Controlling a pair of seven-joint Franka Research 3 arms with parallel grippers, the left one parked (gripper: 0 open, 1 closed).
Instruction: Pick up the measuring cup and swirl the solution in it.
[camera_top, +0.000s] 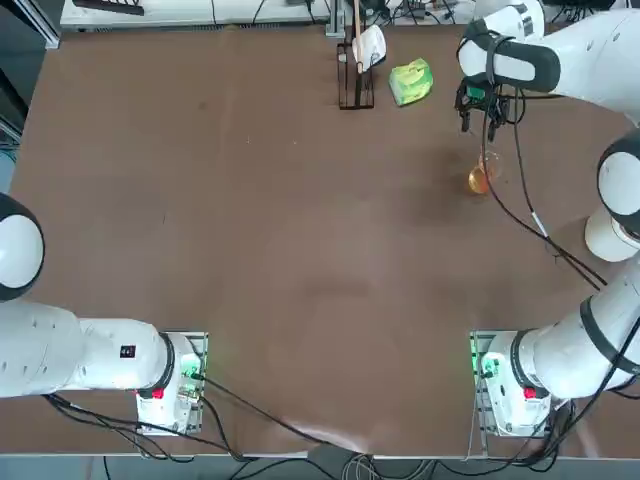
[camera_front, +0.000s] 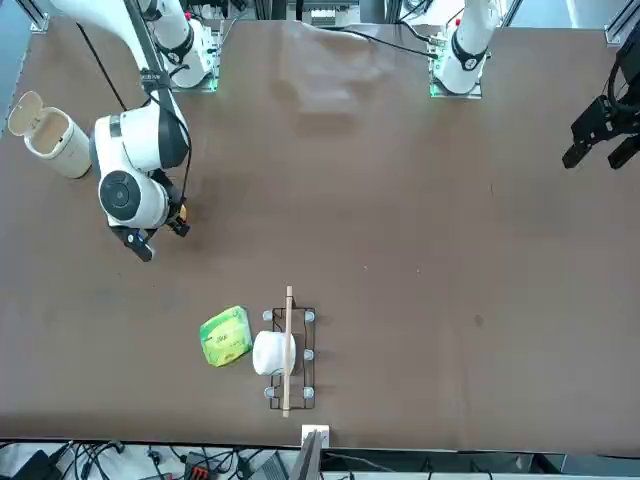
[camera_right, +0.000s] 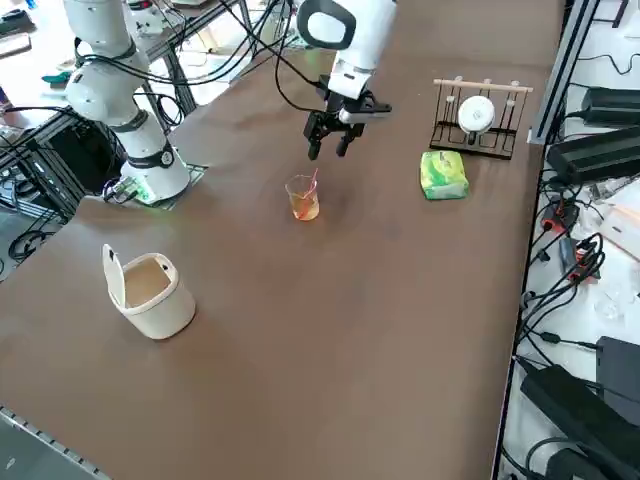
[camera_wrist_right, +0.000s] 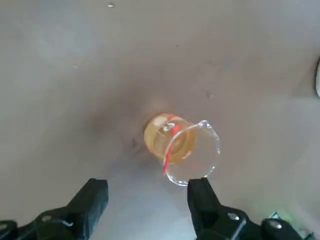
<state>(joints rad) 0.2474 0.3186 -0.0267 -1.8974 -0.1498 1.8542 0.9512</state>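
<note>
The measuring cup (camera_top: 481, 178) is a small clear glass vessel standing upright on the brown table at the right. The orange solution (camera_wrist_right: 162, 137) fills its lower part, and a red straw leans inside it. The same cup (camera_right: 303, 198) shows in the right side view. My right gripper (camera_top: 478, 115) hangs in the air above the table, just beyond the cup on the far side, not touching it. It is open with nothing between its fingers (camera_wrist_right: 202, 200); in the wrist view the right gripper (camera_wrist_right: 147, 197) has the cup (camera_wrist_right: 180, 147) just ahead of its tips. The front view hides the cup behind my wrist.
A larger white cup with a flip lid (camera_right: 150, 290) stands near the table's right edge, closer to my base. A green packet (camera_top: 411, 82) and a dark rack holding a white cup (camera_top: 355, 70) sit at the far edge. Cables trail from my arm past the cup.
</note>
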